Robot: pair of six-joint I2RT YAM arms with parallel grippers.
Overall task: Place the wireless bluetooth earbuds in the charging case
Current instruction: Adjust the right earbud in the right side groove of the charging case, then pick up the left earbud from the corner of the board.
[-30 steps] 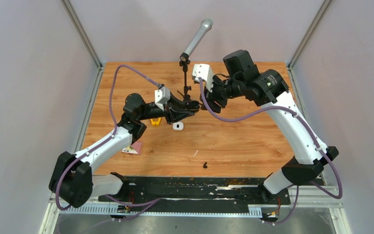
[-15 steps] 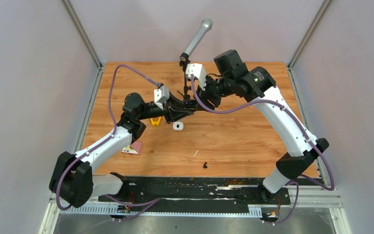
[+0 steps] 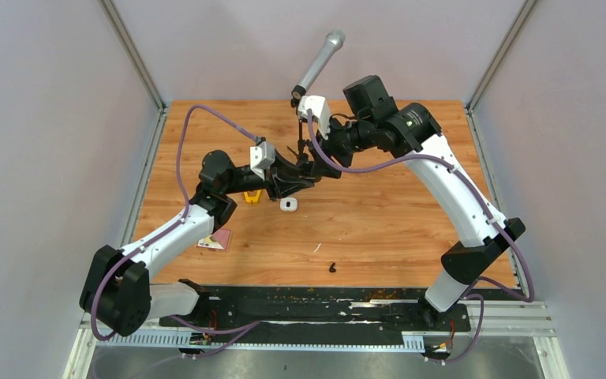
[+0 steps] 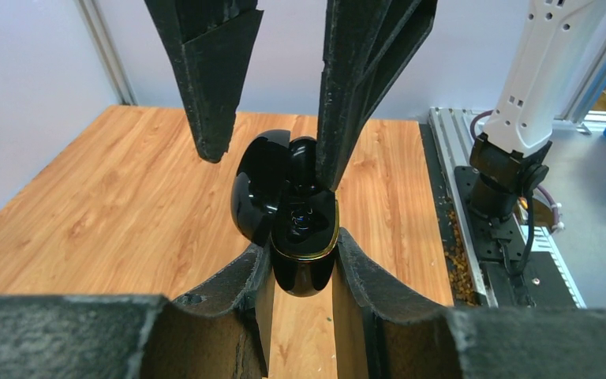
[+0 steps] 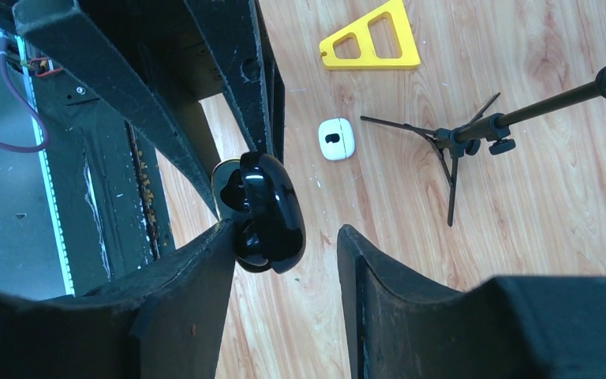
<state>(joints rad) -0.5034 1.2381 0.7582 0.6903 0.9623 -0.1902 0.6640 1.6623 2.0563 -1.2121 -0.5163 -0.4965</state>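
Note:
My left gripper (image 4: 304,246) is shut on the base of a glossy black charging case (image 4: 300,260) and holds it above the table, lid open. Something dark and shiny sits in its well; I cannot tell what. My right gripper (image 5: 284,233) is open around the case's lid (image 5: 272,209), and its left finger touches the lid. In the top view the two grippers meet at mid-table, left (image 3: 303,178) and right (image 3: 316,157). A white case (image 3: 287,204) lies just below them. A black earbud (image 3: 332,267) and a thin white scrap (image 3: 316,248) lie nearer the front.
A microphone on a small tripod stand (image 3: 303,146) rises right behind the grippers. A yellow triangle (image 3: 252,196) lies under the left wrist. A pink card (image 3: 215,240) lies at the front left. The black base rail (image 3: 323,304) runs along the near edge.
My right arm has shifted slightly left and closer to the left gripper, with its fingers around the lid of the held case. The left arm and the case have stayed put.

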